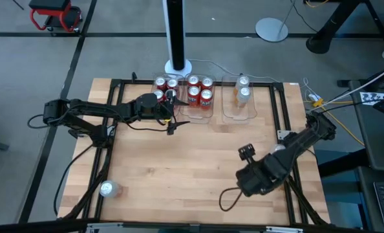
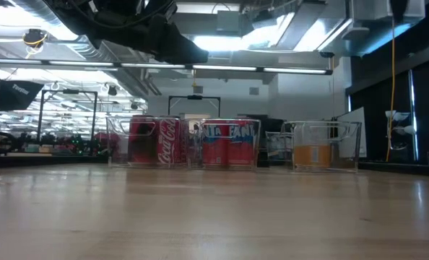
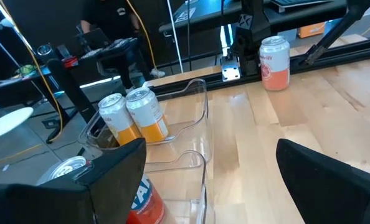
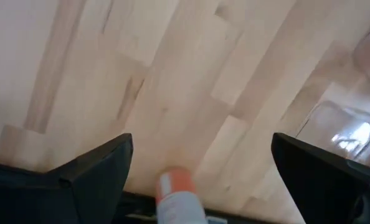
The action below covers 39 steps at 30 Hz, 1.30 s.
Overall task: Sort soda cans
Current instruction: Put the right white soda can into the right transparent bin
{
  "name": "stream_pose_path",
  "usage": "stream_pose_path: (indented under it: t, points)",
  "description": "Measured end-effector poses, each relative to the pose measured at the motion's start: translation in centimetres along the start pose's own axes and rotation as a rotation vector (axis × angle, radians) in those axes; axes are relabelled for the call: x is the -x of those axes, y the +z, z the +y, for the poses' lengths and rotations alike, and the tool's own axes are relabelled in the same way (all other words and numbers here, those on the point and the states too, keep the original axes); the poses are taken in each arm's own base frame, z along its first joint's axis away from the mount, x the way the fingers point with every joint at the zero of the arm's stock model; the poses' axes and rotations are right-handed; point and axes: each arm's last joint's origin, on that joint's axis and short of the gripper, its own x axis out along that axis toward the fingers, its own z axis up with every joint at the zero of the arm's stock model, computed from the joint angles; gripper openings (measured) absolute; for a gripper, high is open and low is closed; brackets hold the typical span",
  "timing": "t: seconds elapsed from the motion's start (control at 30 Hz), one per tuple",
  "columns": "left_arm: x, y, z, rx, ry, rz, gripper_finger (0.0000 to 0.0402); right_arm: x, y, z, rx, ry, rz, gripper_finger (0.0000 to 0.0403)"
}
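Nearly done: bins hold the sorted cans, two stray cans left on counter; both grippers' fingers spread, holding nothing.

The middle of the table lies bare, open to a pass from either side; along the far edge three bins of cans stand side by side, walling it; the left gripper hangs just before them; a stray can sits at the near left corner, perhaps upright; the right gripper holds the right side.
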Motion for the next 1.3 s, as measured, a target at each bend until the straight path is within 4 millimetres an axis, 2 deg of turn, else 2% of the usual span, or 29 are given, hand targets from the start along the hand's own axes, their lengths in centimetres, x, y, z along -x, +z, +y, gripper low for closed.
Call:
stream_pose_path:
  t: [0.1, 0.23, 0.33, 0.47, 0.63, 1.3]
  points:
    - [0.0, 0.0, 0.0, -0.002, 0.0, 0.0, 0.0347, -1.3, -0.4, 0.9, 0.002, 0.03, 0.063, 0.0382]
    - [0.0, 0.0, 0.0, -0.001, 0.0, 0.0, 0.0347, -4.1, -1.4, 1.5, 0.014, 0.104, 0.2, 0.0382]
    - [0.0, 0.0, 0.0, -0.001, 0.0, -0.001, 0.0347, -6.0, -2.6, 1.6, 0.02, 0.114, 0.287, 0.0382]
    - [0.0, 0.1, 0.0, 0.0, 0.002, -0.006, 0.0347, -7.6, -4.8, 1.5, 0.008, 0.139, 0.372, 0.0382]
    - [0.0, 0.1, 0.0, 0.0, 0.005, -0.015, 0.0347, -8.3, -6.7, 1.2, -0.006, 0.1, 0.397, 0.0382]
    - [0.0, 0.1, 0.0, 0.0, 0.005, -0.015, 0.0347, -10.4, -11.8, 0.5, -0.024, 0.063, 0.474, 0.0382]
